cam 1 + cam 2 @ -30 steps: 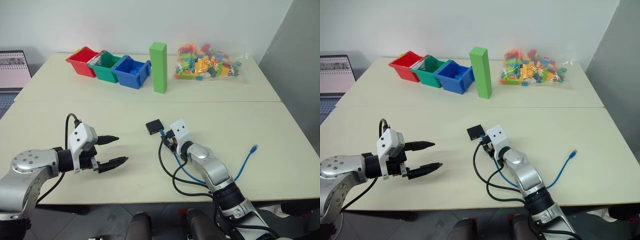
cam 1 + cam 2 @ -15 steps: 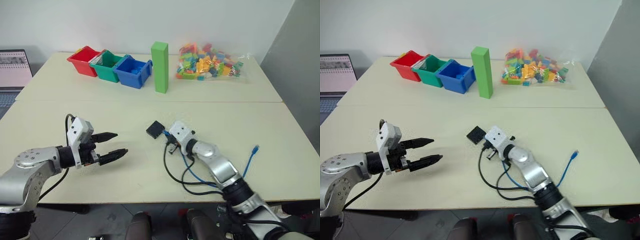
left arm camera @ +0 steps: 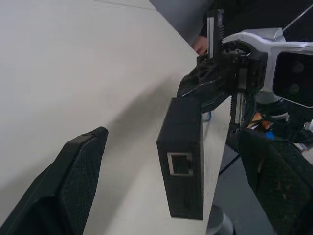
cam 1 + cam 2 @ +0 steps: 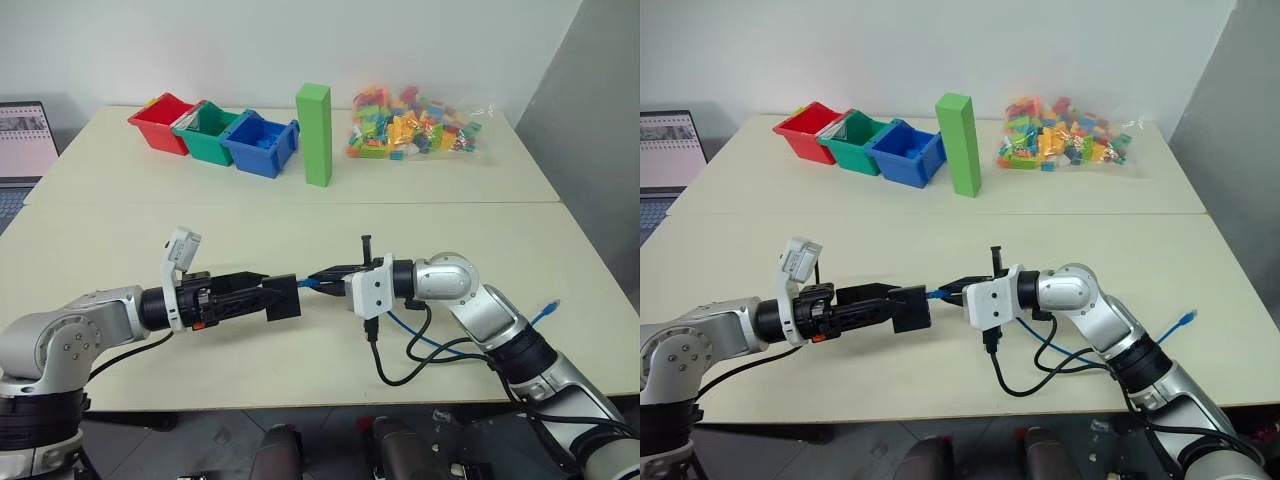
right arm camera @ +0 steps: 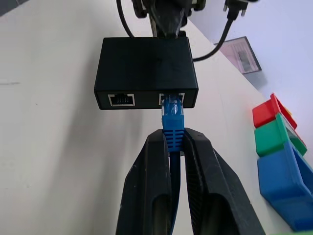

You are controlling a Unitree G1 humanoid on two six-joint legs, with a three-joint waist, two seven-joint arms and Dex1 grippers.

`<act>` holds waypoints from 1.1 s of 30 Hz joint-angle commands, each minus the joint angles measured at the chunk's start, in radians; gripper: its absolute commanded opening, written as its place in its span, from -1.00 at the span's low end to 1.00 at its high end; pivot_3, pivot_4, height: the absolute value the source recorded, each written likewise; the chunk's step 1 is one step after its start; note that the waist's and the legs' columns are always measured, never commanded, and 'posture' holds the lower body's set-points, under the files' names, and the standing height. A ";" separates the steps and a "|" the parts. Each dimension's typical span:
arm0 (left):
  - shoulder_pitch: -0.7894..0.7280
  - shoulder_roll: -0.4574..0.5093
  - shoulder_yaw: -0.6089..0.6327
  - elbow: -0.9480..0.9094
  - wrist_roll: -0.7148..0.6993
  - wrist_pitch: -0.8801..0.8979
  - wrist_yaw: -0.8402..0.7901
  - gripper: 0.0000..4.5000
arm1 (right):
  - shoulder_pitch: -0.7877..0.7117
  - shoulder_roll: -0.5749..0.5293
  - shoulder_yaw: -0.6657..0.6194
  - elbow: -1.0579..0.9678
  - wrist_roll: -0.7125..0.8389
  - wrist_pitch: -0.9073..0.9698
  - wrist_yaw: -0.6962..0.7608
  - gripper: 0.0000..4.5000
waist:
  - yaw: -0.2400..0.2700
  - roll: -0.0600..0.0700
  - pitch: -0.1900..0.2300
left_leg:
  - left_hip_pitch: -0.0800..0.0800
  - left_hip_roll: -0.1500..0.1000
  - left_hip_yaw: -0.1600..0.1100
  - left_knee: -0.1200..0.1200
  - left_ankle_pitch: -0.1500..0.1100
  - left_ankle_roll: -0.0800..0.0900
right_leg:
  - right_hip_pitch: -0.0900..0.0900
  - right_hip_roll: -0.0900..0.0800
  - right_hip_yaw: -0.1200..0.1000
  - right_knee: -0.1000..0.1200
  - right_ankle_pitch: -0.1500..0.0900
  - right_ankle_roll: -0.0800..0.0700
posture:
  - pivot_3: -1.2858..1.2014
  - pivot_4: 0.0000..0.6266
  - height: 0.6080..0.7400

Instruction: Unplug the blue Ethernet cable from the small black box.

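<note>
The step in hand looks like the left gripper taking hold of the box, before the pull itself, and to do the pull well the two arms should draw straight apart along the line of the plug, with no twisting, the box held firm so the cord does not simply drag it along; the plug's catch may need pressing before it slides free.

The black box [image 4: 283, 297] hangs above the table [image 4: 300, 215], a little left of centre in the head views, its ports turned toward the right of the frame. The right gripper [image 5: 172, 142] is closed on the blue cable [image 5: 172, 119] just behind the plug, and in its wrist view the plug is seated in one port of the box, directly ahead of the fingertips, with a second port beside it bare. The left gripper [image 4: 262, 294] reaches in from the left with its fingers spread wide; the box stands between them in the left wrist view, but they have not closed on it yet. The rest of the cable trails off to the lower right, its free end [image 4: 550, 305] lying near the table's edge
</note>
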 commanded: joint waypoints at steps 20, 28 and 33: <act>-0.015 -0.030 0.051 0.016 -0.162 0.060 0.049 -0.49 | -0.046 0.037 -0.088 -0.033 0.013 -0.104 -0.019 -0.95 | 0.002 0.000 0.000 | 0.000 0.000 0.000 0.000 0.000 0.000 | 0.000 0.000 0.000 0.000 0.000 0.000 | 0.03 -0.52 1.00; -0.019 -0.026 0.038 0.010 -0.184 0.063 0.059 -0.65 | -0.035 0.008 -0.083 -0.066 0.044 -0.080 0.032 -0.40 | 0.003 0.000 0.000 | 0.000 0.000 0.000 0.000 0.000 0.000 | 0.000 0.000 0.000 0.000 0.000 0.000 | 0.03 -0.52 1.00; -0.025 -0.007 0.004 -0.003 -0.160 0.052 0.024 -0.65 | -0.002 -0.036 -0.115 -0.210 0.214 0.149 0.112 0.12 | 0.005 0.000 0.000 | 0.000 0.000 0.000 0.000 0.000 0.000 | 0.000 -0.001 0.000 0.000 0.000 0.000 | 0.03 -0.52 1.00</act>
